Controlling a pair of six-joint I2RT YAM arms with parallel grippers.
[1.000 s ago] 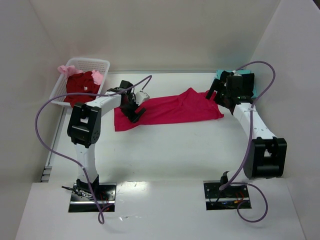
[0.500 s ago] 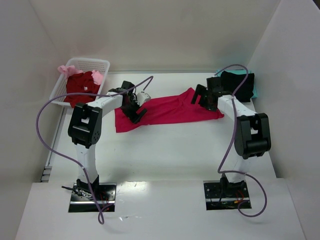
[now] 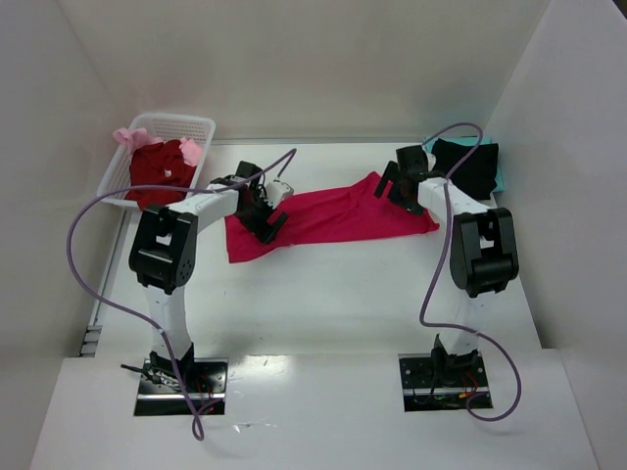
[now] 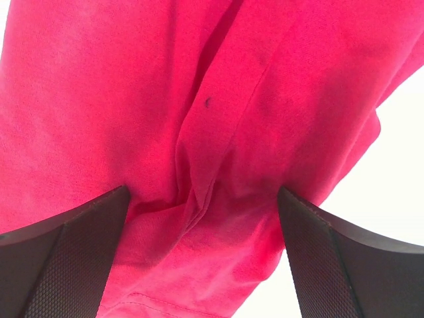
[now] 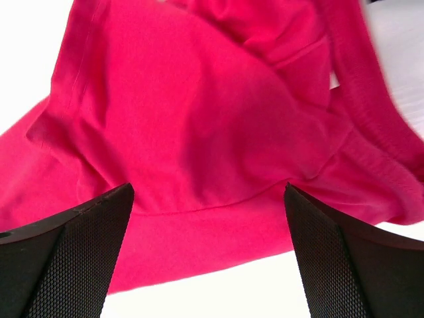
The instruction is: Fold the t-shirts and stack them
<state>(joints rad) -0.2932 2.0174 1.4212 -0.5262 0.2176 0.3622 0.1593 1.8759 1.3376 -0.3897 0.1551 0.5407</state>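
Note:
A crimson-pink t-shirt [image 3: 333, 215] lies stretched out across the table's far half. My left gripper [image 3: 266, 223] hangs open over its left end; in the left wrist view the wrinkled cloth [image 4: 218, 132] fills the space between the wide-apart fingers [image 4: 59, 265]. My right gripper [image 3: 390, 188] stands open over the right end, where a hem [image 5: 212, 232] of the shirt runs between its fingers [image 5: 344, 265]. A black t-shirt [image 3: 470, 166] rests on a teal one [image 3: 501, 182] at the far right. Dark red [image 3: 157, 166] and pale pink [image 3: 127, 135] tees sit in the basket.
A white lattice basket [image 3: 181, 125] stands at the far left against the wall. Purple cables [image 3: 93, 245] loop off both arms. White walls close in the table at the back and both sides.
The right arm has swung left from the black-and-teal pile to the crimson shirt's right end. The left arm has barely moved.

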